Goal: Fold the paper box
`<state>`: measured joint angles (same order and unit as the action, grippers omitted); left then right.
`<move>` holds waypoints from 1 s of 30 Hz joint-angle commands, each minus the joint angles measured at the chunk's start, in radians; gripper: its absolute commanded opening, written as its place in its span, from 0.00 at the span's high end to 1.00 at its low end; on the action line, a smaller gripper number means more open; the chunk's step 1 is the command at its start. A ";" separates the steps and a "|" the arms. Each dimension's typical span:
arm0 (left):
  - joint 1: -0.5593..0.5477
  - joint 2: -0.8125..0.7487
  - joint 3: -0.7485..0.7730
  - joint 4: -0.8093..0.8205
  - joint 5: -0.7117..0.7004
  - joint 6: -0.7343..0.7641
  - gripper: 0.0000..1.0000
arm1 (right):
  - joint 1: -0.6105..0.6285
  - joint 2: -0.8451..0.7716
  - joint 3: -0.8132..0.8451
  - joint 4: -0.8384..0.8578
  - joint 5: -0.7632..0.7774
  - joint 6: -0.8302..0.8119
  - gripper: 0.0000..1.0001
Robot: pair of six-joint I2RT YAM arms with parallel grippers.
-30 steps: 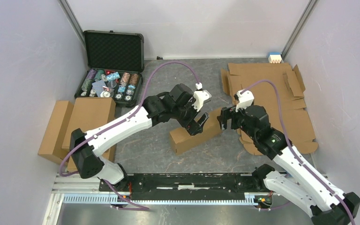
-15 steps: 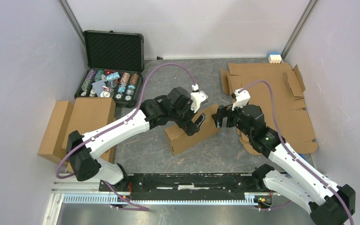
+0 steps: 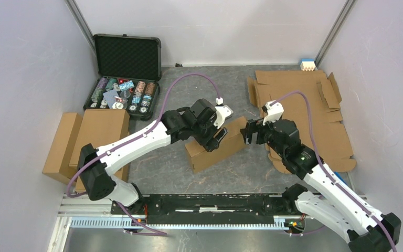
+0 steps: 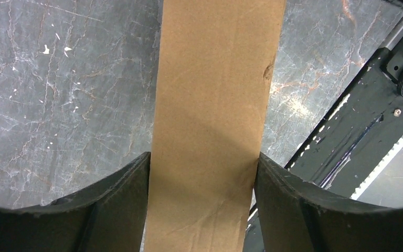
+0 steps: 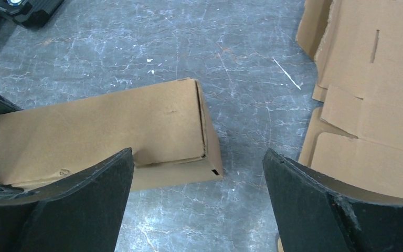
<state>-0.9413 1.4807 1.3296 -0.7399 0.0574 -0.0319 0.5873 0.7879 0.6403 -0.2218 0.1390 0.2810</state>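
The paper box is folded shut into a shallow brown mailer and stands on a long edge in the middle of the table, slanting up to the right. My left gripper reaches down over its upper edge and is closing on it; in the left wrist view both fingers are at the box's two faces. My right gripper is open and empty, just off the box's right end. In the right wrist view that end lies ahead of the wide-apart jaws of the right gripper.
An open black case of poker chips is at the far left. Two folded boxes lie at the left. Flat cardboard sheets cover the right side, close to my right arm. A small white-blue object is in the far right corner. The black rail runs along the near edge.
My left gripper has shifted the box a little left and away from the arm bases. My right gripper stayed open and kept just off the box's right end.
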 commanded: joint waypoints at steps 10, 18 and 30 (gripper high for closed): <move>-0.005 -0.045 0.123 -0.105 -0.296 0.029 0.47 | 0.002 -0.124 0.026 -0.055 0.091 -0.031 0.03; 0.024 -0.102 0.176 -0.405 -1.016 -0.033 0.58 | 0.002 -0.159 0.034 -0.065 0.057 -0.033 0.03; 0.209 -0.307 -0.027 -0.059 -1.373 0.375 0.52 | 0.005 -0.168 0.039 -0.064 -0.106 0.011 0.03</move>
<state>-0.7567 1.2648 1.4010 -1.0710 -1.1275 0.0536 0.5873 0.6338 0.6415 -0.3016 0.0929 0.2745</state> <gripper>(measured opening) 0.705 0.971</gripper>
